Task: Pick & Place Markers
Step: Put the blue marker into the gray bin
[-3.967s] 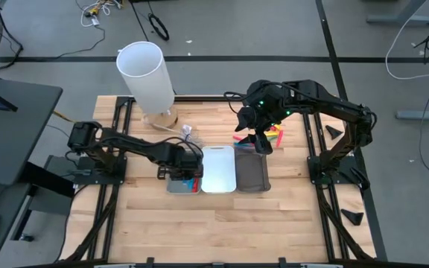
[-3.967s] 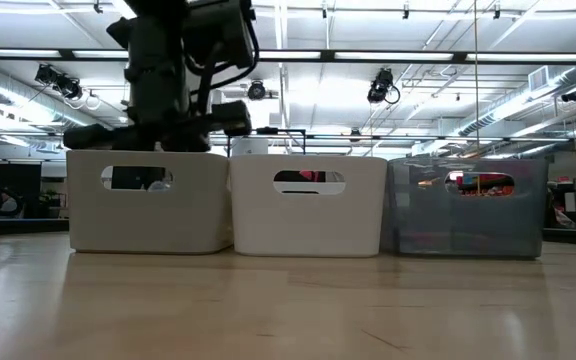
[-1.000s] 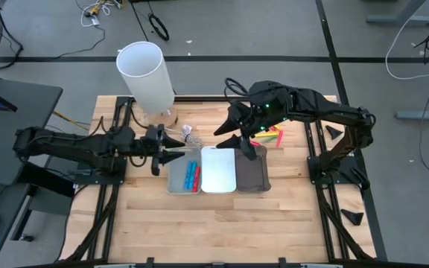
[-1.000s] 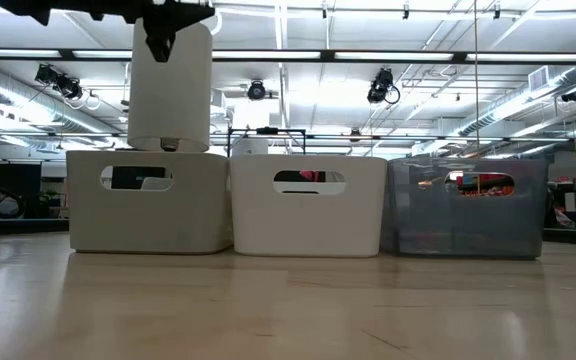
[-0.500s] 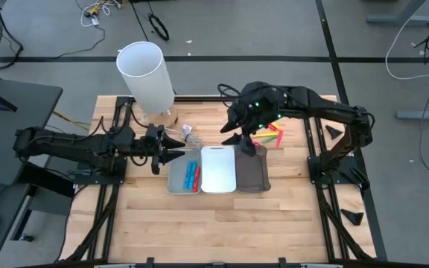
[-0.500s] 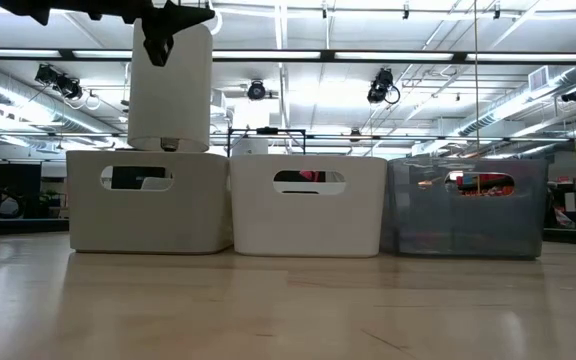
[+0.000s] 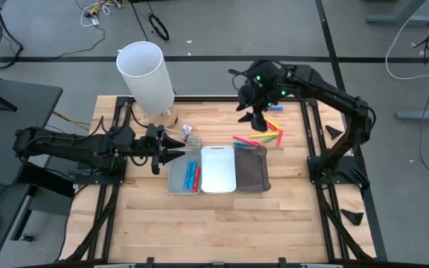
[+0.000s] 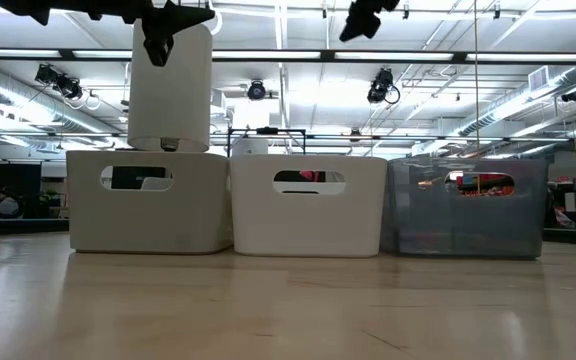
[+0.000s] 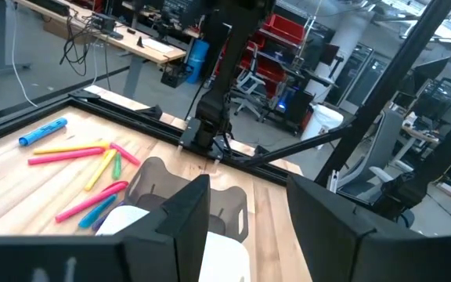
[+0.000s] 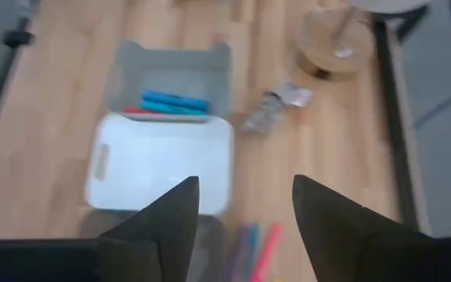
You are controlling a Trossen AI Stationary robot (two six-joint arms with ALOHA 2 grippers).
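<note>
While the left gripper (image 7: pixel 176 152) waited with its fingers spread and holding nothing, left of the light grey tray (image 7: pixel 174 183), the right gripper (image 7: pixel 253 119) hung empty, fingers apart, over the back middle of the table (image 7: pixel 199 223). Loose markers (image 7: pixel 258 138) lay just behind the dark tray (image 7: pixel 252 175). Blue and red ones lay in the light grey tray.

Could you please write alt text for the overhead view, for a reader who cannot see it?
Three small trays sit side by side mid-table, the left one holding blue and red markers. More markers lie loose behind them under the raised right gripper; the left gripper waits beside the trays.
</note>
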